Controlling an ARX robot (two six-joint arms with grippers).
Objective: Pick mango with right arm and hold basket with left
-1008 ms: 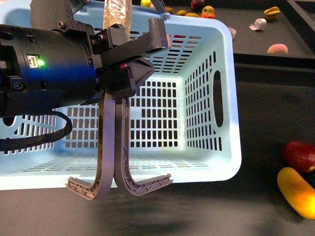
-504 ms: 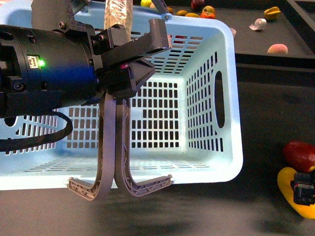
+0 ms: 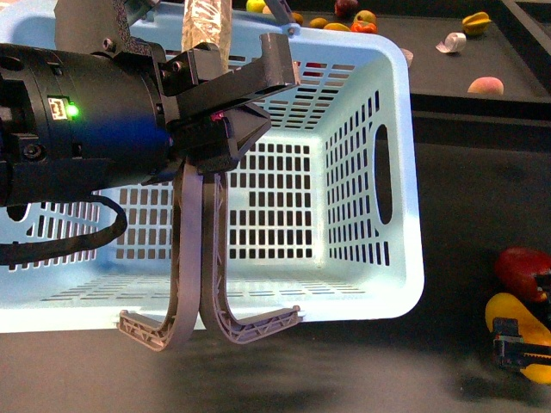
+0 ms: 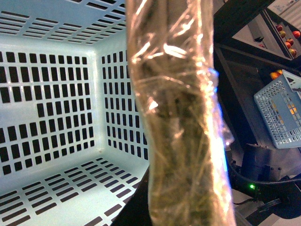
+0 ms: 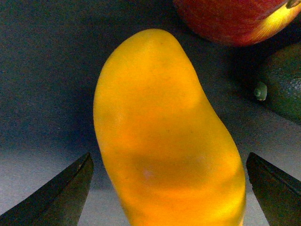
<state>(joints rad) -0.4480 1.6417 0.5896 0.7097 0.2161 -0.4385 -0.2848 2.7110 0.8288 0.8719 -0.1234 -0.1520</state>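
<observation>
Here, the right pincer (image 5: pixel 169 188) is seen spread wide, its black fingertips (image 5: pixel 61 197) set at either side of the smooth yellow-orange oval mango (image 3: pixel 504 308) without touching it. The mango is laid at the near right corner of the dark bench (image 3: pixel 465 198), just beside a dark red rounded fruit (image 3: pixel 519 262). The left pincer (image 3: pixel 271 95) is clenched on the upright plastic-wrapped handle (image 3: pixel 202 258) of the light aqua slotted plastic basket (image 3: pixel 370 172), which is stood toward the left edge.
</observation>
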